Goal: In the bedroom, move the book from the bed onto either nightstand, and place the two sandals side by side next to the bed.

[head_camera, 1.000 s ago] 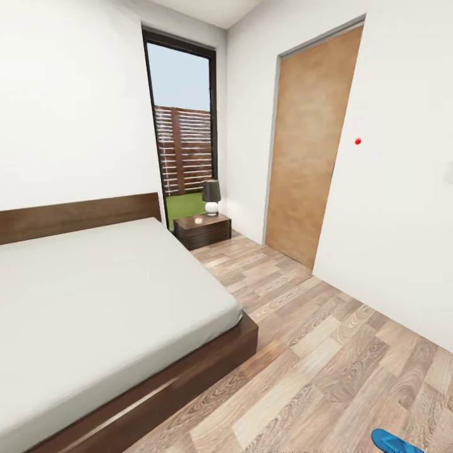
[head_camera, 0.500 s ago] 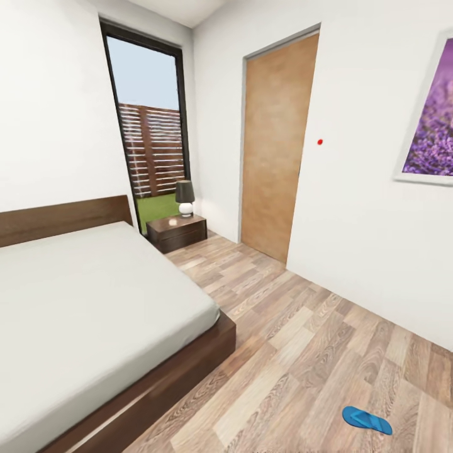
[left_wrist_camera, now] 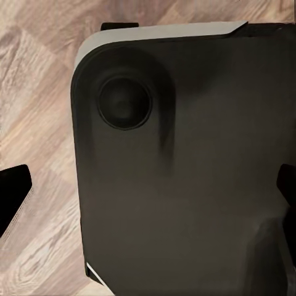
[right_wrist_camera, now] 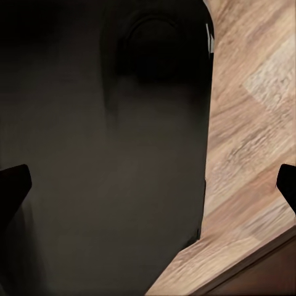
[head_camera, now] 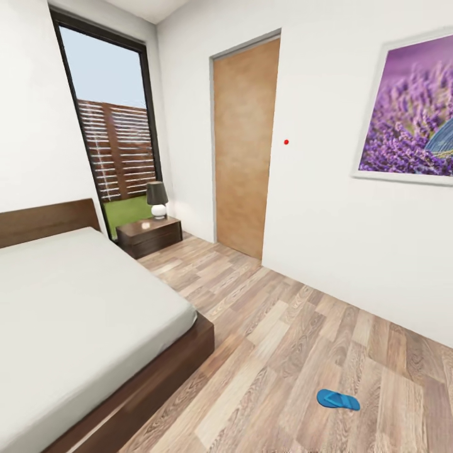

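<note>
Camera rotation accounted for the whole change: across the last second the head view swung to the right, so bed, nightstand and door all slid leftward in the picture together, none of them having moved on the floor. A framed purple picture (head_camera: 412,116) entered on the white wall. One sandal (head_camera: 338,399), earlier cut off at the picture's lower right corner, then lay fully in view on the floor, well apart from the bed's foot corner.

For the task, this probably meant the robot was turning to locate the sandals; only one was found here, and no book could be seen on the visible part of the mattress.

Materials and shapes:
- Bed (head_camera: 157,371): low dark-brown wooden base and headboard, with a plain, matte light-grey mattress.
- Nightstand (head_camera: 150,236): low, dark-brown cabinet with a glossy top, standing just beside the bed's head corner, below the tall dark-framed window (head_camera: 110,126). A small lamp (head_camera: 157,199) with a dark shade and white round base stood on it.
- Door (head_camera: 244,145): flat brown wood.
- Floor (head_camera: 277,340): light-brown planks with visible grain.
- Sandal: flat, bright blue, thin thong strap.

In both wrist views dark fingertips sat far apart at opposite picture edges over the robot's dark body, so the left fingers (left_wrist_camera: 13,191) and the right fingers (right_wrist_camera: 13,185) were spread open, holding nothing.
</note>
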Available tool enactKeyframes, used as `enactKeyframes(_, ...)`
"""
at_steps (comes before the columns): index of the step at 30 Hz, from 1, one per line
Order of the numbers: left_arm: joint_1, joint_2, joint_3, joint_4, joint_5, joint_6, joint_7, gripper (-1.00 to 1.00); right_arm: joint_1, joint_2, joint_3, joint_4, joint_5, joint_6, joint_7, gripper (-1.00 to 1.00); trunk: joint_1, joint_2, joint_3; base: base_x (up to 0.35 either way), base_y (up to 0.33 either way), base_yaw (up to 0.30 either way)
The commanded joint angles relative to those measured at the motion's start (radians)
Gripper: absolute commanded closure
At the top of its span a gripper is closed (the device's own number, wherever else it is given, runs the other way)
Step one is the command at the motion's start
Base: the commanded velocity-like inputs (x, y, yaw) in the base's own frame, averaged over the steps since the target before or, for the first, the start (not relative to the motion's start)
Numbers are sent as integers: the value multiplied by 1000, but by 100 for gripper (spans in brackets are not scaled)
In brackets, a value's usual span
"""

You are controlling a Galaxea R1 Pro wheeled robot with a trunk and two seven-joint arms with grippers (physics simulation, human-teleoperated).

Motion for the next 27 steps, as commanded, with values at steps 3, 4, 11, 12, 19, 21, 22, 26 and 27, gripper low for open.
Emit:
enactKeyframes(3,0,0,1,-2,0,0,0,-100,0,0,-1,0,0,-1,-1,-100,0,0,-1,0,0,-282)
enactKeyframes(4,0,0,1,-2,0,0,0,-100,0,1,0,0,0,-1,-1,-100,0,0,-1,0,0,-282)
enactKeyframes(11,0,1,2,-3,0,0,0,-100,0,1,-1,0,0,-1,-1,-100,0,0,-1,0,0,-282)
enactKeyframes(12,0,1,2,-5,0,0,0,-100,0,1,-1,0,0,-1,-1,-100,0,0,-1,0,0,-282)
enactKeyframes(19,0,1,3,-88,1,0,0,-100,0,-1,-2,-6,0,-2,-1,-100,0,0,-1,0,0,-282)
enactKeyframes(21,0,1,3,-129,1,1,0,-100,0,-2,-3,-11,0,-2,-1,-100,0,0,-1,0,0,-283)
enactKeyframes(22,0,1,3,-144,1,1,0,-100,0,-2,-4,-12,0,-2,-1,-100,0,0,-1,0,0,-283)
enactKeyframes(26,0,1,3,-266,4,0,0,-100,0,-4,-11,-38,0,-8,0,-100,0,0,-1,0,0,-283)
enactKeyframes(27,0,1,3,-302,5,0,0,-100,0,-5,-12,-64,0,-9,0,-100,0,0,-1,0,0,-283)
